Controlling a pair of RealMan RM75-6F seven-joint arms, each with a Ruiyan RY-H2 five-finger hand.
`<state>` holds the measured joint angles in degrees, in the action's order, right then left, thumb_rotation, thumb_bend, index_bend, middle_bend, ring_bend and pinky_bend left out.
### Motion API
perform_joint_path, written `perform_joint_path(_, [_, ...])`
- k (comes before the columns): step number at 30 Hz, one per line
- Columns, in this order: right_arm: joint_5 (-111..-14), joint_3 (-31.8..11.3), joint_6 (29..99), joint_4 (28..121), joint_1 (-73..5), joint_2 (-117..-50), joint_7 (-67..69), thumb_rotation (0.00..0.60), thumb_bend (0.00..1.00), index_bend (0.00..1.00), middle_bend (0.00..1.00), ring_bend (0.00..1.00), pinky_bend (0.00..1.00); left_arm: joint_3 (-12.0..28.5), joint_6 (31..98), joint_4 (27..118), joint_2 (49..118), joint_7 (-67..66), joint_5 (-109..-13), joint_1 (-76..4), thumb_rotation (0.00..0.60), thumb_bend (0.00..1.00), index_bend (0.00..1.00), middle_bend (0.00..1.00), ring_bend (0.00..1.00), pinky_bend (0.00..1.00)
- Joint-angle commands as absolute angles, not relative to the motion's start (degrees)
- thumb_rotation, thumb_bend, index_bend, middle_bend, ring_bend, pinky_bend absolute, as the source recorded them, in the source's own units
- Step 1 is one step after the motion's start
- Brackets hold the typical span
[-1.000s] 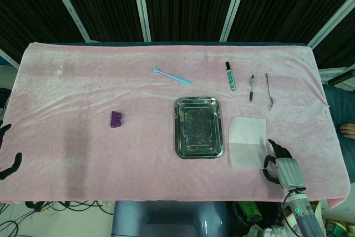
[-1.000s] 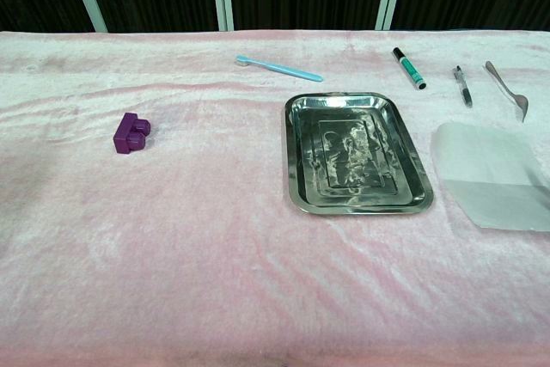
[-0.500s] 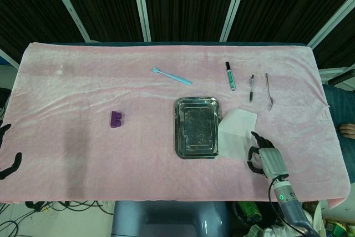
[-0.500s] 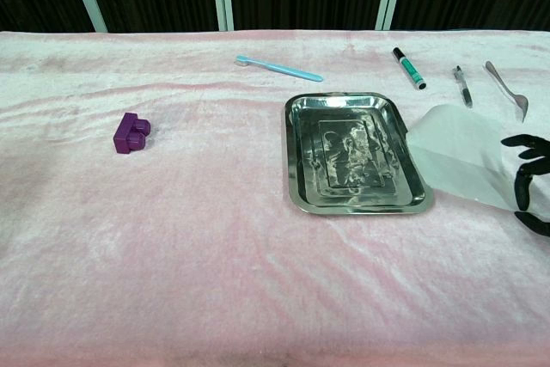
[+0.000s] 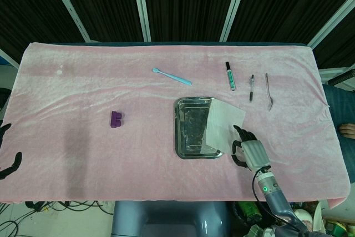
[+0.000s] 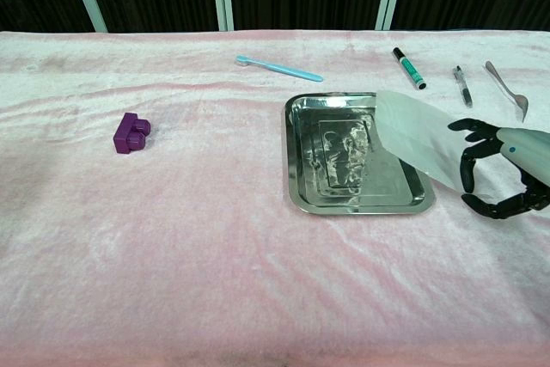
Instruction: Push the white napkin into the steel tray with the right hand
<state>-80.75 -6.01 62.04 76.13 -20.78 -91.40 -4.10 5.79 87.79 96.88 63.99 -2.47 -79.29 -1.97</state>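
Black fingers of the right hand are spread and curled, thumb and index pinching the flat white paper napkin at its trailing edge. Napkin lies at ten o'clock from them, half over the rectangular steel tray; remaining carry runs toward nine o'clock.

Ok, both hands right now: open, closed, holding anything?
Left hand: barely in view at the table edge, open, holding nothing.
Right hand: partly closed, thumb and index pinching the white napkin.
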Motion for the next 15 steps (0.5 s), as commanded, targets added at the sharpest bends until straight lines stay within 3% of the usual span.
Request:
perform_joint_path(1, [-81.2, -6.1, 62.5, 76.5, -21.6, -92.0, -5.7, 0.6, 0.42, 0.75, 0.06, 0.13, 0.17, 5.8, 87.7, 96.9, 64.0, -2.5, -79.3, -2.0, 0.6, 0.4, 0.12, 0.04, 0.0, 0.0])
perform_joint_path(15, [-82.8, -6.3, 64.6, 76.6, -24.0, -92.9, -13.7, 0.6, 0.42, 0.75, 0.06, 0.13, 0.17, 5.7, 87.6, 96.9, 64.0, -2.6, -79.3, -2.1, 0.6, 0.4, 0.12, 0.04, 0.0, 0.0])
